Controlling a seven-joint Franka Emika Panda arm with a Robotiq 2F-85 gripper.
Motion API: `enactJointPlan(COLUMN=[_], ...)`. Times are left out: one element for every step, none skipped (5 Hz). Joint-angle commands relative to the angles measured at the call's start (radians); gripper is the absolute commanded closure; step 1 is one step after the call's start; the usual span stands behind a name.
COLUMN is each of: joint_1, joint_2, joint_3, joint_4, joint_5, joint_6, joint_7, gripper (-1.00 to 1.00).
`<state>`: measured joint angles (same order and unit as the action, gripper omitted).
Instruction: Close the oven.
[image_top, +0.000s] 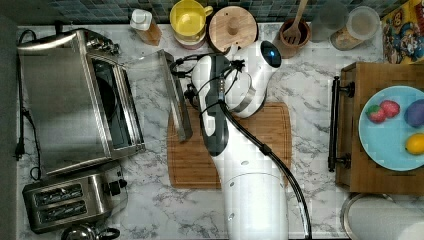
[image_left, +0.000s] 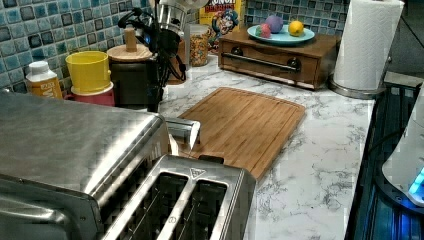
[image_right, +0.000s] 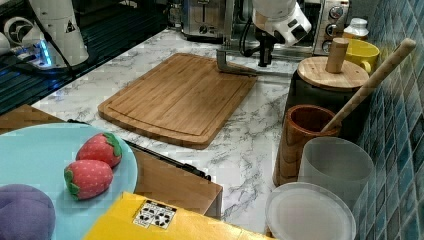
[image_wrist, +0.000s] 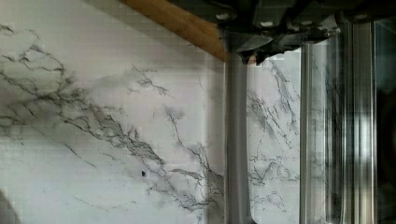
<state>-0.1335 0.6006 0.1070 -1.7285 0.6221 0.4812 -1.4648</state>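
- Stainless-steel oven (image_top: 65, 100) at the left of the top view, glass door (image_top: 150, 95) folded flat onto the marble counter (image_top: 165, 210), dark inside exposed.
- Bar handle (image_top: 180, 100) along the door's outer edge, resting over the left edge of the wooden cutting board (image_top: 270, 130) at the top view's centre.
- White robot arm (image_top: 250, 190) reaching up from the bottom of the top view, wrist bent over the handle.
- Gripper (image_wrist: 247, 58) right at the handle in the wrist view, the bar (image_wrist: 236, 140) running straight out from under the dark fingers; nearly shut, cannot tell whether clamped on the bar.
- Dark tip of the gripper (image_right: 264, 55) down beside the handle end (image_right: 222, 62) in the upper middle of the right view, oven knobs (image_right: 336, 20) behind.
- Two-slot toaster (image_top: 67, 202) at the lower left of the top view, just beside the oven.
- Yellow mug (image_top: 189, 20), round wooden lid (image_top: 232, 27) and utensil holder (image_top: 295, 35) lined along the top edge of the top view.
- Blue plate (image_top: 387, 145) with toy fruit on a wooden drawer box (image_top: 360, 170) at the right of the top view.
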Motion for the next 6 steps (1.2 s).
enactJointPlan(joint_1=[0.083,0.063,0.055,0.066,0.084,0.093], joint_2=[0.059,0.078,0.153,0.201,0.191,0.133], joint_3=[0.056,0.059,0.063,0.073,0.083,0.087], joint_4=[0.186,0.234,0.354,0.386,0.365,0.317], joint_5=[0.009,0.027,0.009,0.014,0.016,0.032], joint_6=[-0.061,-0.133,-0.277,-0.322,-0.305,-0.265], joint_7=[0.08,0.115,0.142,0.133,0.141,0.13], gripper=[1.0,1.0,1.0,1.0,1.0,1.0])
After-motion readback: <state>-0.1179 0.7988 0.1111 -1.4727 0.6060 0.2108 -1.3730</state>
